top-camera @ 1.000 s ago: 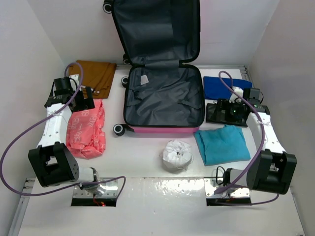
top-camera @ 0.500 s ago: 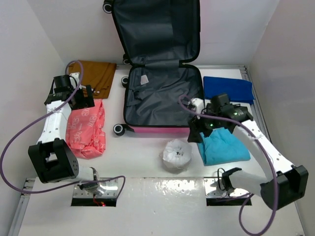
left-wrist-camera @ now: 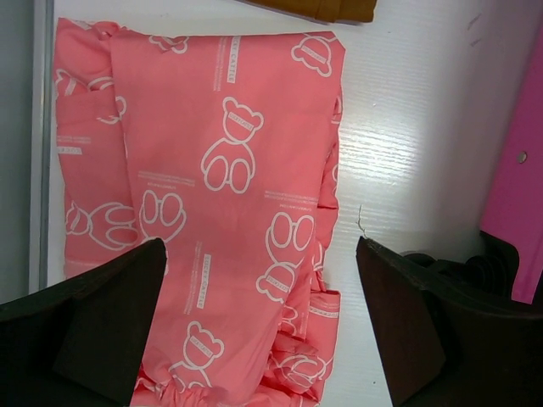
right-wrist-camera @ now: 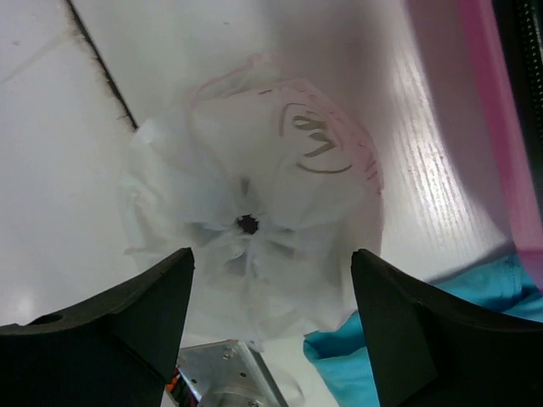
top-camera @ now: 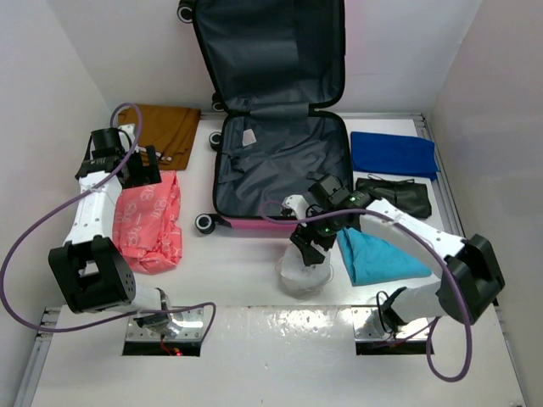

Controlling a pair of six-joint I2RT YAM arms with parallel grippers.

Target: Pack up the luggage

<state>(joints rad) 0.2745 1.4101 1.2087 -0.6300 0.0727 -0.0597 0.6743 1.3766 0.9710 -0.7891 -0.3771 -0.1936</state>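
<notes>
the table (top-camera: 246, 263) is white. close to the middle of its near edge lies a white crumpled bag (top-camera: 304, 273) with some writing on it. the right tool (top-camera: 307, 246) hangs right over this bag. its two fingers (right-wrist-camera: 127, 322) stand wide apart, both above the bag, and they hold nothing. i cannot tell if they touch the bag.

just to the right of the bag lies a folded teal cloth (top-camera: 382, 254), partly under the right arm.

on the left side of the table lies a pink cloth with white bears (top-camera: 151, 220). the left tool (top-camera: 140, 170) hangs over the far end of it. this tool is wide open too, and it holds nothing.

the luggage (top-camera: 280, 225) sits in the middle of the table, a bit past the bag. it is bright pink outside and dark grey inside. it lies open, and nothing is in it. its lid (top-camera: 271, 51) stands up against the far wall. one black wheel (top-camera: 205, 223) shows at its near left corner.

to the right of the luggage lies a black thing (top-camera: 399, 197), and past that, by the far right corner, a folded blue cloth (top-camera: 393, 154). by the far left corner lies a brown cloth (top-camera: 165, 127).
</notes>
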